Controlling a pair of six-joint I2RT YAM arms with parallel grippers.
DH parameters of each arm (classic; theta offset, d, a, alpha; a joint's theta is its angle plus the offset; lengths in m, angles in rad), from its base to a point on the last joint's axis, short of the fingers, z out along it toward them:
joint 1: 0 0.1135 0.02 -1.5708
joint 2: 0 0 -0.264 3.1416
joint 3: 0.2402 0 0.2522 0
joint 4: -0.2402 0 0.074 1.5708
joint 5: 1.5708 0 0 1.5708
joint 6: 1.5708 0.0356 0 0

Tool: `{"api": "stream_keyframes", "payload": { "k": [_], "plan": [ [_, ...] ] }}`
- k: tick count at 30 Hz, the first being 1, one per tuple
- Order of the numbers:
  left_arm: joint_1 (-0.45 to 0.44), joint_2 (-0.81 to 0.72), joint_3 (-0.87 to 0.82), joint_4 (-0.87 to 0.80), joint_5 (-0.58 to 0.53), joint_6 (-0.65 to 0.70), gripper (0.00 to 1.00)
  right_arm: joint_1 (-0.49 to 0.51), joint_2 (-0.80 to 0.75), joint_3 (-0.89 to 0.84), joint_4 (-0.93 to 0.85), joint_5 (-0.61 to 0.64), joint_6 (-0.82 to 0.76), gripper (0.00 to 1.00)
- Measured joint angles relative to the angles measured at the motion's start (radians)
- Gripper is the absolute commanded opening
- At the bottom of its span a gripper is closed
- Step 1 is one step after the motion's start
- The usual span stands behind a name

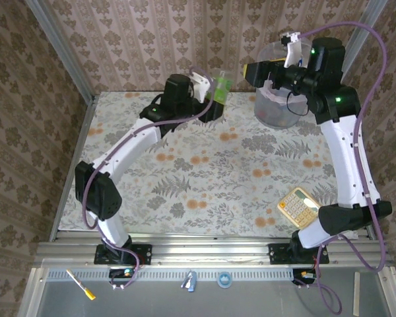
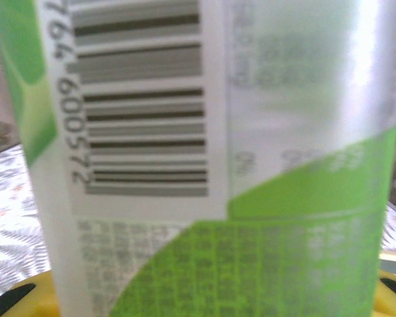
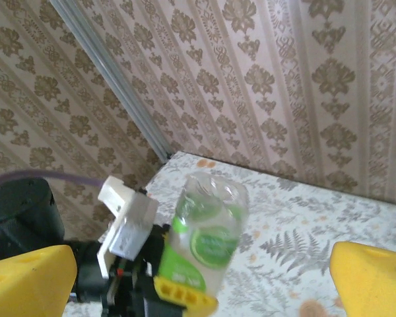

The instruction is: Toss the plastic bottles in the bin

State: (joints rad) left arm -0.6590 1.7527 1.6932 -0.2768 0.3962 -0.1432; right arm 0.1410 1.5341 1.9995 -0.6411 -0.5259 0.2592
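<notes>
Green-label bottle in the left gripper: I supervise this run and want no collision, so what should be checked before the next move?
1. Grip: the left gripper is shut on the green-label bottle: ok.
2. Lift: the bottle is clear of the table: cannot tell.
3. Target: the bin stands upright with its mouth open: ok.
4. Path from bottle to bin is free: not ok. The right gripper hangs open by the bin's rim, between the two.
5. Bystander: the calculator lies near the right arm's base, off the path: ok.
</notes>
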Motion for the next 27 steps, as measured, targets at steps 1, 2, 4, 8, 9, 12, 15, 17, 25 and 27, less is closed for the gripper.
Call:
{"api": "stream_keyframes", "payload": {
  "k": [1,2,4,8,9,12,15,17,25,27],
  "plan": [
    [-0.016,0.000,0.003,0.000,0.006,0.005,0.37,0.000,0.003,0.000,-0.001,-0.008,0.014,0.99],
    [-0.033,0.000,0.009,0.000,0.012,0.010,0.37,0.000,0.005,0.000,-0.003,-0.014,0.030,0.99],
    [-0.058,0.000,0.019,0.001,0.018,0.016,0.36,0.000,0.008,0.000,-0.015,-0.027,0.054,0.98],
    [-0.093,0.000,0.048,-0.004,0.019,0.045,0.35,0.000,0.016,0.000,-0.027,-0.042,0.098,0.94],
    [-0.096,0.000,0.056,-0.006,0.019,0.051,0.35,0.000,0.018,0.000,-0.027,-0.047,0.109,0.93],
    [-0.106,0.000,0.079,-0.007,0.018,0.072,0.35,0.000,0.023,0.000,-0.040,-0.055,0.135,0.92],
    [-0.106,0.000,0.083,-0.007,0.011,0.089,0.34,0.000,0.026,0.000,-0.053,-0.055,0.143,0.92],
    [-0.108,0.000,0.083,-0.008,0.007,0.098,0.34,0.000,0.027,0.000,-0.064,-0.055,0.145,0.92],
    [-0.132,0.000,0.140,-0.032,-0.011,0.126,0.33,0.004,0.040,0.000,-0.071,-0.066,0.160,0.89],
    [-0.133,0.000,0.146,-0.037,-0.015,0.136,0.33,0.006,0.040,0.000,-0.072,-0.066,0.161,0.88]
  ]
}}
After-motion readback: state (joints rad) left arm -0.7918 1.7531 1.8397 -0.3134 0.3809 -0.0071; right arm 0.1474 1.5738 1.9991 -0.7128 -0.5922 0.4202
